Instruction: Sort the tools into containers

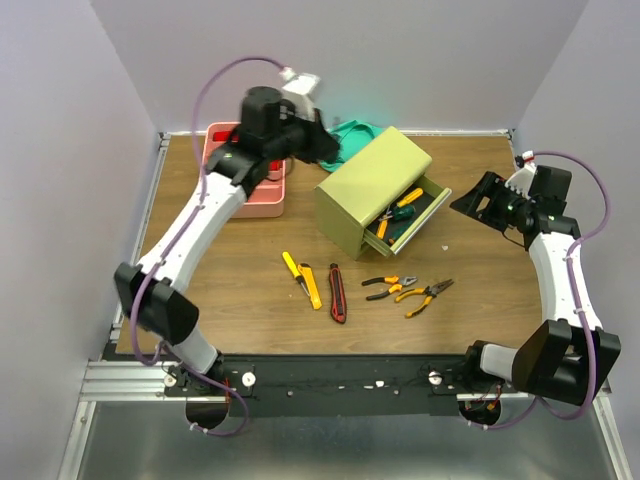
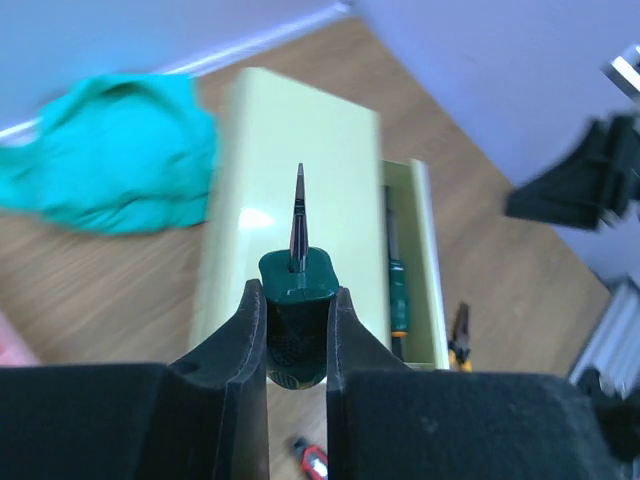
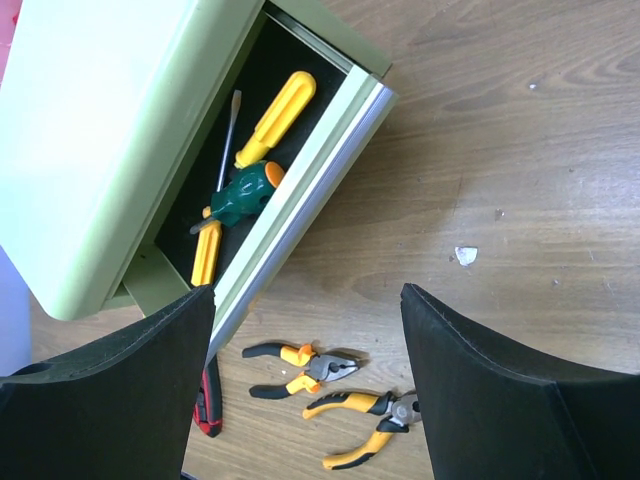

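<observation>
Green screwdriver [image 2: 297,272] clamped by handle in left pincer [image 2: 297,312]; judged light, rigid, handle grippy. Right pincer [image 3: 305,295] spread, empty.

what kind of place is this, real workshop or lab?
Likely a robot lab test cell: blank wall panels box in a wooden table, two arms are bolted to a black base plate, and pliers and knives lie staged beside a green chest.

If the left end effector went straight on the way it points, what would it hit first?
Probably the top of the olive-green chest: the green screwdriver in the left end effector aims at it, though depth is unclear.
</observation>
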`<state>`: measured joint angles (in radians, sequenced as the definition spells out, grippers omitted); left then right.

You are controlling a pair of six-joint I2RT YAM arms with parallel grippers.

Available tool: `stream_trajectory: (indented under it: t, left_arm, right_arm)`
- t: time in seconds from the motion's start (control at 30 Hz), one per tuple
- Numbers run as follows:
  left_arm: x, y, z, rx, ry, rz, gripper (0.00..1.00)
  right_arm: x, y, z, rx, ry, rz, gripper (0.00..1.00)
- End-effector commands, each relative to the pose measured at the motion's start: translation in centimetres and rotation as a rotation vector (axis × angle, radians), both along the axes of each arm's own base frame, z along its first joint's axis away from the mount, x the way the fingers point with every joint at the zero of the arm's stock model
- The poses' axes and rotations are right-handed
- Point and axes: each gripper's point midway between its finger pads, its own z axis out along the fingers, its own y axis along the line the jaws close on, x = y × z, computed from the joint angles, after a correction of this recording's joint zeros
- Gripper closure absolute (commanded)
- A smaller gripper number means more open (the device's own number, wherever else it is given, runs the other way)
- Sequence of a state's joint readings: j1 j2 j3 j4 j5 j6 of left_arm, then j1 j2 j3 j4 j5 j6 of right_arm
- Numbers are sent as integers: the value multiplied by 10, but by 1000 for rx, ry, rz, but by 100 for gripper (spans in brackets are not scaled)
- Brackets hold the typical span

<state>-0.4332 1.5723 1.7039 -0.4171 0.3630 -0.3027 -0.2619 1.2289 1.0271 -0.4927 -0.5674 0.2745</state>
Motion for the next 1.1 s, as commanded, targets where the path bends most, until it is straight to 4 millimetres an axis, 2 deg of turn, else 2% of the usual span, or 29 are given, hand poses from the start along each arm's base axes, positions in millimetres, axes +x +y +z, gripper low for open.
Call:
stream_trajectory:
  t: [0.0,0.07,0.1,0.17,0.2,0.37,0.4,0.47,0.5,0.57,0.6,0.73,0.97,1.03,1.07]
  left_arm:
    - [-55,-105,-28,77,-77,-473,100]
    - [-73,-123,-32,123,-105,-569,100]
    - [-82,-139,-46,151,-92,-617,100]
    - [-92,-150,-52,175,-100,-665,100]
    - [-98,-160,-62,184,-82,-687,100]
    - [-109,-180,-82,225,-56,-719,100]
    - [-105,-184,-95,253,-38,-700,100]
    - [-102,-191,-105,277,-18,-671,100]
    - [-92,-193,-120,310,8,-610,98]
    - [-86,-199,-129,350,6,-549,96]
    - [-82,-203,-142,377,14,-531,96]
    - [-57,-207,-151,415,3,-403,94]
    - [-22,-219,-145,377,-47,-275,93]
    - [-20,-222,-145,362,-50,-264,58]
    - [-19,-222,-142,354,-50,-264,47]
  right_arm:
    - [1,3,5,23,-26,9,18]
    - [0,2,3,19,-25,3,18]
    - [-2,2,6,15,-33,1,18]
    - [-6,1,0,5,-21,-1,18]
    - [-7,0,0,0,-23,-5,18]
    - [-17,0,-11,8,-2,-16,18]
    - [-19,1,-13,9,1,-16,18]
    - [-20,-1,-13,8,1,-20,18]
    - [-21,0,-16,11,7,-19,18]
    - [-21,-1,-17,12,12,-24,18]
    - [-21,-2,-17,12,11,-26,18]
    - [-19,-2,-16,16,12,-26,18]
    - [-14,-3,-12,19,8,-27,18]
    - [-14,-3,-12,21,9,-26,18]
    - [-15,-3,-12,20,8,-26,18]
